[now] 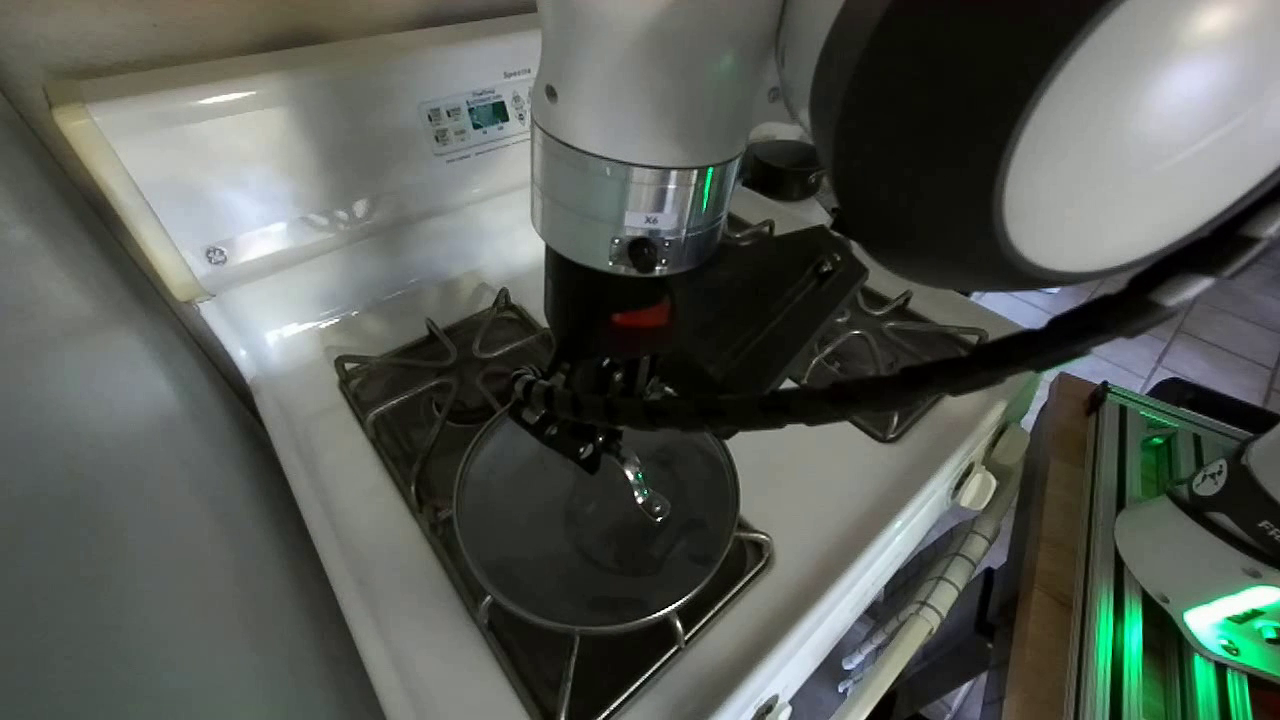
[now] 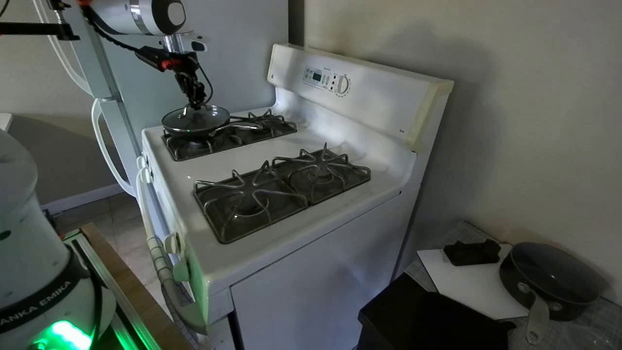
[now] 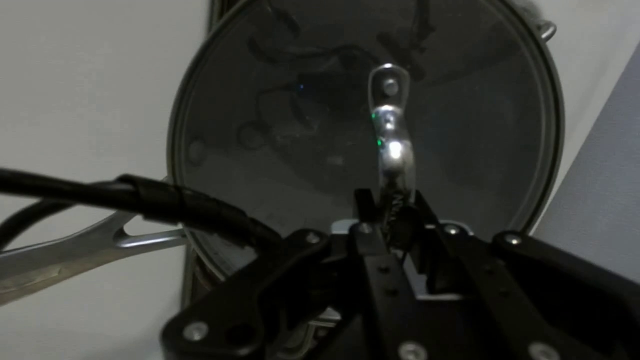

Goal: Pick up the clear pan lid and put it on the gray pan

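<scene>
The clear pan lid [image 1: 560, 560] has a thin metal rim and an arched metal handle. It lies level over the gray pan [image 2: 181, 132], and the rims line up in the wrist view, where the lid [image 3: 310, 175] fills the middle. The pan's long metal handle [image 3: 55, 262] sticks out to the left there. My gripper [image 3: 392, 200] has its two fingers close on either side of the lid's handle and appears shut on it. The gripper [image 2: 197, 103] points down at the lid in an exterior view. The part of the handle between the fingers is dark and partly hidden.
The pan stands on a burner grate [image 2: 218, 146] of the white stove [image 2: 291, 233]. Another grate [image 2: 252, 194] is beside it. The stove's back panel [image 1: 300, 150] rises behind. A gray refrigerator side [image 2: 233, 63] stands close by. A dark pot [image 2: 549, 282] sits on a counter.
</scene>
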Robot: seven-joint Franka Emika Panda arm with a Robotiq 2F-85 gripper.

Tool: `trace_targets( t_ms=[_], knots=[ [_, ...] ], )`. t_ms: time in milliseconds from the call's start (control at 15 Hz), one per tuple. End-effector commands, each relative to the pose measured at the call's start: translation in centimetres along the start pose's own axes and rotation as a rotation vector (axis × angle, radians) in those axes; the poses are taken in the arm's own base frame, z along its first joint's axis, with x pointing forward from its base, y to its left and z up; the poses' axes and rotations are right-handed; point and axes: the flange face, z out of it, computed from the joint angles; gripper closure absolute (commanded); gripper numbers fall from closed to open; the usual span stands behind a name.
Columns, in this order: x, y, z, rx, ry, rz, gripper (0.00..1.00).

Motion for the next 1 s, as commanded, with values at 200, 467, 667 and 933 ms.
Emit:
trace_targets(
  t_ms=[200, 467, 667, 933],
  knots=[
    [1.0, -0.9, -1.2, 0.001, 0.01, -0.015, 0.4],
    [0.7, -0.9, -3.2, 0.004, 0.032, -0.016, 0.08],
    [0.0, -0.5, -5.6, -0.001, 0.05, -0.02, 0.0],
    [-1.3, 0.0, -10.5, -0.009, 0.11, -0.02, 0.0]
  ],
)
